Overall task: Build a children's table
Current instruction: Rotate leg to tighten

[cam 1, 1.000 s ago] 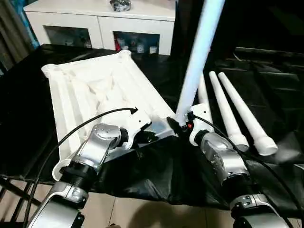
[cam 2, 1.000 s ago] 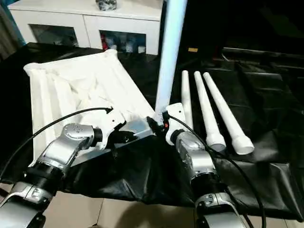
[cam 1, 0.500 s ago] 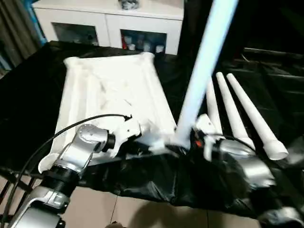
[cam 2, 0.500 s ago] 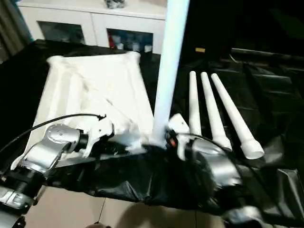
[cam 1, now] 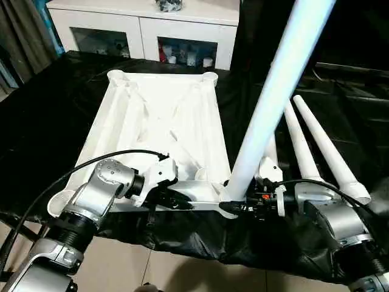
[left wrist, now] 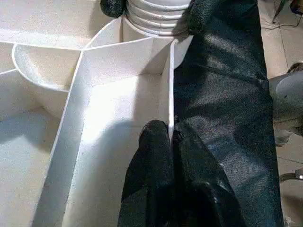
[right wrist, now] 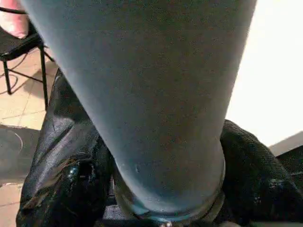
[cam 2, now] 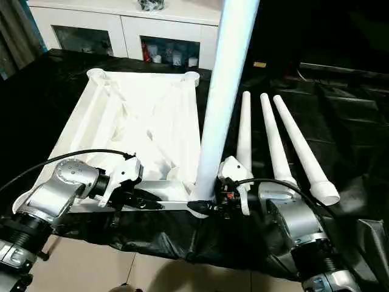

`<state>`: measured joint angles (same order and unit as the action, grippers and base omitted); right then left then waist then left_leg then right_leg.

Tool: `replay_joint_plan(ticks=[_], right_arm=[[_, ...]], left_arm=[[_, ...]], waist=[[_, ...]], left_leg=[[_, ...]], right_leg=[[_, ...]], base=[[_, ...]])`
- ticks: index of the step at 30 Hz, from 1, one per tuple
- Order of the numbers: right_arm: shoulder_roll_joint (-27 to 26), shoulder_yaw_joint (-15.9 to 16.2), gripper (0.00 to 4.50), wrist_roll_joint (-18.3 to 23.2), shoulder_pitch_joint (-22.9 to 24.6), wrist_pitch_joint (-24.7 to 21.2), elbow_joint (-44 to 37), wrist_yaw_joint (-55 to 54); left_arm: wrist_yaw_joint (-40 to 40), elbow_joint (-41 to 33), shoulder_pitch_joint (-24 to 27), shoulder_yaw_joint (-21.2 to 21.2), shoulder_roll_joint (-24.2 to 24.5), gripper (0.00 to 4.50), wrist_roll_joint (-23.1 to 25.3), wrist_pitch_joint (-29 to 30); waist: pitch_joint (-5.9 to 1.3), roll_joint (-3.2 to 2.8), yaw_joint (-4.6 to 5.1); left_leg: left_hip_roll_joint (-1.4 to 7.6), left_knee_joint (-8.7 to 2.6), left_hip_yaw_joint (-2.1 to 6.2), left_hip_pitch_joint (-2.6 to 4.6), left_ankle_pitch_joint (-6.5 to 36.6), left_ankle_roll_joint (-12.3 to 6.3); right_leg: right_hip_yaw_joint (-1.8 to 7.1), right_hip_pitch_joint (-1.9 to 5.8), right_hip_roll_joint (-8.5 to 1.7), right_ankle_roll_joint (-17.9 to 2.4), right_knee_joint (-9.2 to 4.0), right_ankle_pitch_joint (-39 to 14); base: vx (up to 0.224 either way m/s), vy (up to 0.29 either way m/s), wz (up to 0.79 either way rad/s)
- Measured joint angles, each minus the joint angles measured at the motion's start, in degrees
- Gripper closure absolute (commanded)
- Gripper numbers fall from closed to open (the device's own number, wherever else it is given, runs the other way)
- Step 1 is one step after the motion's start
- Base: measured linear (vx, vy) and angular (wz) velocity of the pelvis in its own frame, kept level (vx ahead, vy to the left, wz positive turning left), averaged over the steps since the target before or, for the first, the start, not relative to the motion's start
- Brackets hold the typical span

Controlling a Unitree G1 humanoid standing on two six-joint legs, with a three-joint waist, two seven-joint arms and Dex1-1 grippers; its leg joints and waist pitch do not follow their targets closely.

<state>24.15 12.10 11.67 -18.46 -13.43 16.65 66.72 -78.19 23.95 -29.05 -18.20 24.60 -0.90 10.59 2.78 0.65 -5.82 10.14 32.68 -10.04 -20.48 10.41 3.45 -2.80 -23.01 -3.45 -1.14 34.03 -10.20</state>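
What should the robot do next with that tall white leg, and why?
Probably keep turning or pushing the upright leg down into the near right corner socket of the upside-down tabletop. The right gripper has its jaws around the leg's base right at that socket, and the left gripper is shut on the tabletop's near rim, steadying it. Three legs lie unused beside it.

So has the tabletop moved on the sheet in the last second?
Yes. The tabletop has turned: its far edge now runs parallel to the cabinet front, and its far end has swung right, toward the lying legs.
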Motion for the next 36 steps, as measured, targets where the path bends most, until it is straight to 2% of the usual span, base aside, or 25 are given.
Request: replay_joint_plan(ticks=[5, 8, 13, 18, 21, 22, 23, 25, 28, 29, 31, 32, 36], right_arm=[[-1.39, -0.8, 1.76, 0.14, 0.62, -0.14, -0.23, -1.65], [-5.6, -3.2, 1.76, -1.09, -0.28, 0.43, 2.84, -10.39], [-12.7, -7.35, 1.78, -3.35, -5.43, 1.28, 11.26, -28.41], [-18.27, -10.88, 1.78, -5.11, -8.82, 1.55, 15.76, -41.5], [-19.85, -11.46, 1.78, -5.73, -9.66, 2.04, 16.8, -45.03], [-20.18, -11.55, 1.78, -5.88, -9.92, 2.73, 17.41, -45.49], [-20.25, -11.55, 1.43, -6.0, -10.06, 3.37, 17.91, -45.52], [-20.29, -11.56, 1.08, -6.02, -10.1, 4.14, 18.3, -45.33], [-19.97, -11.55, 0.91, -5.84, -9.91, 4.1, 17.74, -42.46], [-19.49, -11.36, 0.71, -5.71, -9.51, 4.06, 17.12, -40.6], [-17.73, -9.77, 0.64, -5.32, -8.13, 4.01, 15.2, -35.48], [-16.81, -8.76, 0.44, -5.09, -7.52, 4.05, 14.43, -33.1], [-13.52, -5.48, 0.35, -4.31, -5.9, 3.96, 11.26, -24.68]], left_arm=[[0.85, 0.01, 0.0, 0.11, -0.1, 4.5, 0.0, 0.44], [6.64, 1.31, -0.18, 1.97, -2.05, 4.5, 0.72, 1.86], [18.23, 2.95, -2.03, 3.18, -8.45, 4.5, 3.33, 6.93], [26.48, 3.99, -3.22, 4.01, -13.49, 4.5, 5.13, 10.1], [27.93, 4.08, -3.45, 4.05, -14.04, 4.5, 5.19, 10.6], [28.02, 4.08, -3.49, 4.1, -14.04, 4.5, 5.27, 10.59], [28.02, 4.07, -3.49, 4.15, -14.04, 4.5, 5.33, 10.58], [27.78, 4.05, -3.49, 4.1, -13.82, 4.5, 5.54, 10.02], [25.32, 3.56, -3.12, 3.58, -12.44, 4.5, 5.59, 8.39], [24.0, 3.17, -2.86, 3.39, -11.78, 4.5, 5.44, 7.87], [20.63, 1.78, -1.91, 2.84, -9.82, 4.5, 4.89, 6.35], [19.3, 1.38, -1.53, 2.75, -8.64, 4.5, 4.47, 5.66], [14.19, 0.8, -0.75, 2.6, -5.06, 4.5, 2.84, 3.4]], waist=[[0.0, 0.0, 0.03], [-0.01, 0.01, 0.65], [-0.03, -0.03, 2.04], [-0.22, -0.3, 2.3], [-0.26, -0.36, 2.3], [-0.27, -0.35, 2.34], [-0.27, -0.35, 2.37], [-0.26, -0.35, 2.4], [-0.26, -0.35, 2.41], [-0.24, -0.31, 2.37], [-0.22, -0.29, 2.24], [-0.21, -0.28, 2.17], [-0.15, -0.21, 2.08]], left_leg=[[0.0, 0.0, 0.0, 0.04, -0.01, 0.0], [0.0, 0.04, 0.0, 0.23, -0.02, 0.02], [-0.04, 0.05, 0.0, 0.52, -0.07, 0.11], [-0.05, 0.0, 0.0, 0.48, -0.07, 0.12], [-0.06, -0.02, 0.0, 0.48, -0.07, 0.12], [-0.06, -0.03, 0.0, 0.47, -0.06, 0.12], [-0.06, -0.04, 0.0, 0.48, -0.06, 0.12], [-0.06, -0.05, 0.0, 0.46, -0.06, 0.12], [-0.06, -0.13, 0.0, 0.43, -0.06, 0.12], [-0.06, -0.18, 0.0, 0.4, -0.06, 0.12], [-0.06, -0.3, 0.0, 0.37, -0.04, 0.12], [-0.06, -0.37, 0.0, 0.33, -0.04, 0.11], [-0.05, -0.33, 0.01, 0.15, -0.02, 0.05]], right_leg=[[0.0, 0.02, 0.0, 0.0, 0.01, 0.0], [0.01, 0.16, 0.0, 0.05, 0.06, -0.02], [0.06, 0.29, -0.01, 0.32, 0.01, -0.18], [0.08, 0.33, -0.01, 0.32, 0.03, -0.18], [0.09, 0.35, -0.01, 0.33, 0.02, -0.19], [0.09, 0.34, -0.01, 0.32, 0.01, -0.18], [0.09, 0.33, -0.01, 0.32, 0.01, -0.18], [0.08, 0.3, -0.01, 0.32, 0.01, -0.18], [0.07, 0.18, 0.0, 0.32, 0.01, -0.18], [0.07, 0.16, 0.0, 0.31, 0.01, -0.18], [0.07, 0.11, 0.0, 0.14, 0.0, -0.08], [0.06, 0.06, 0.0, 0.14, -0.01, -0.1], [0.04, -0.06, 0.01, 0.1, -0.02, -0.13]], base=[[0.0, 0.0, 0.0], [0.0, 0.0, 0.0], [0.0, 0.0, 0.0], [0.0, 0.0, 0.0], [0.0, 0.0, 0.0], [0.0, 0.0, 0.0], [0.0, 0.0, 0.0], [0.0, 0.0, 0.0], [0.0, 0.0, 0.0], [0.0, 0.0, 0.0], [0.0, 0.0, 0.0], [0.0, 0.0, 0.0], [0.0, 0.0, 0.0]])
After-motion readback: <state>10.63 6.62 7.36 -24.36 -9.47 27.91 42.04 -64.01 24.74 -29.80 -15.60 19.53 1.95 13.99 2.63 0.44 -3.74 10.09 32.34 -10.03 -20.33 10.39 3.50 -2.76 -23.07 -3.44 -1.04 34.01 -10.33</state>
